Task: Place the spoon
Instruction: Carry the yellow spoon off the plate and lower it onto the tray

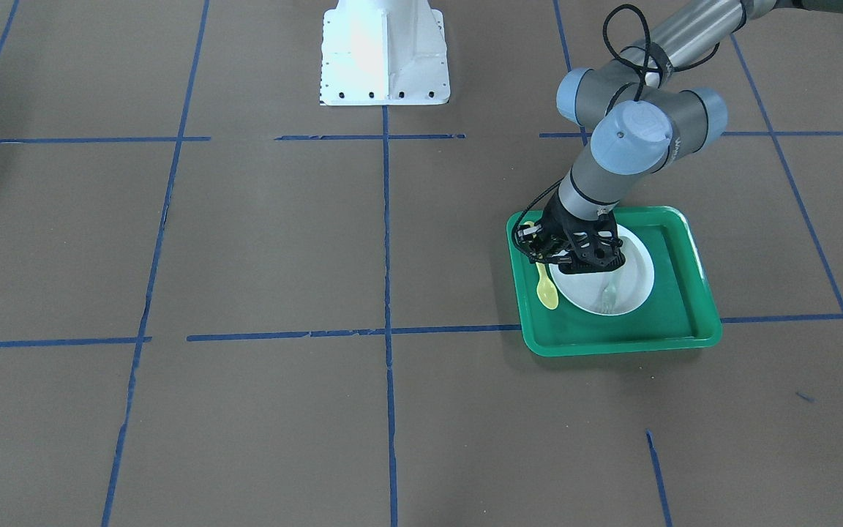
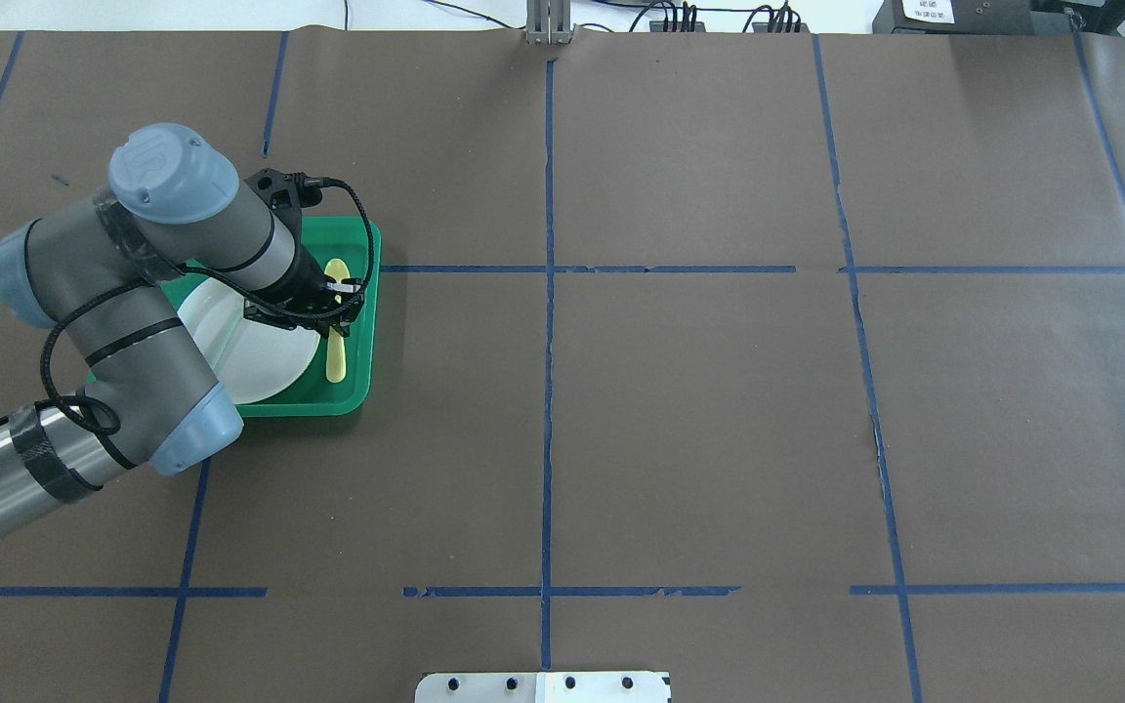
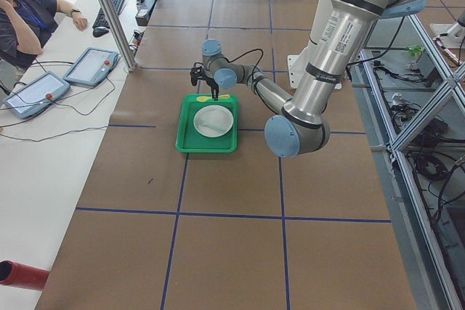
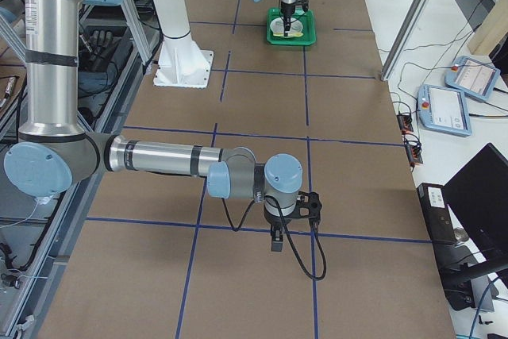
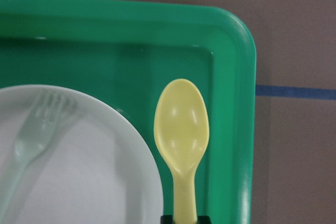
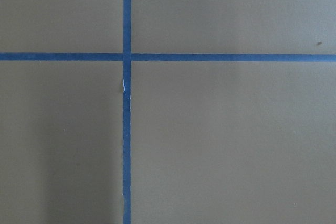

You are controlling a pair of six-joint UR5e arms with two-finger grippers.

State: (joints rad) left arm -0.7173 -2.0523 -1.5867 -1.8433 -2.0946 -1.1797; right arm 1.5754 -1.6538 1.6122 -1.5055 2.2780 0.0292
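Reading the overhead view from left to right:

1. The left arm comes in from the left edge and reaches down over the green tray.
2. The white plate sits in the tray. The pale grey-green plastic fork lies on it, tines pointing away from the robot.
3. The left end effector is positioned just right of the plate. In the left wrist view its fingertips press against both sides of the handle, so it is judged to be closed on the yellow plastic spoon. The grip is partway along the handle. This leaves the bowl free and keeps the spoon level for set-down.
4. The spoon occupies the narrow strip of tray floor between the plate edge and the tray's side wall. It runs parallel to that wall, with the bowl face up and pointing away from the robot. The pictures do not show whether it rests on the tray floor or hangs just above it.
5. Judgement: the placement is near its end. What remains is release and a straight lift. A sideways exit could drag the handle against the plate.
6. The brown worktop, marked with blue tape lines, extends to the right.
7. The right end effector hovers low over a tape crossing, well apart from the tray and probably parked clear of the working arm. Whether it is open or closed cannot be determined
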